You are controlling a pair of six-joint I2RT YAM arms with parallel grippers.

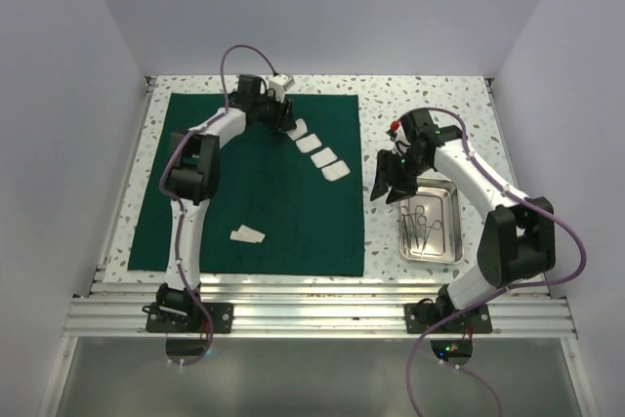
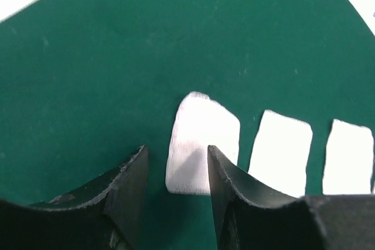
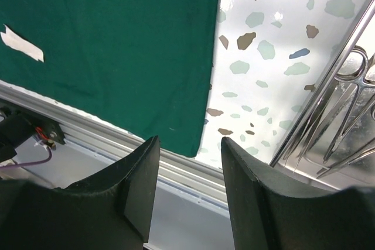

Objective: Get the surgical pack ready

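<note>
The dark green cloth lies spread flat on the table. Several white gauze squares lie in a slanted row on its far right part, and one more gauze piece lies near its front. My left gripper is open, low over the top end of the row. In the left wrist view its right finger is over the end gauze square without gripping it. The steel tray holds silvery scissor-like instruments. My right gripper hangs open and empty between the cloth and the tray; it also shows in the right wrist view.
Speckled tabletop lies right of the cloth. The metal front rail runs along the near edge. White walls enclose the table on three sides. In the right wrist view the cloth's front right corner and the tray rim show.
</note>
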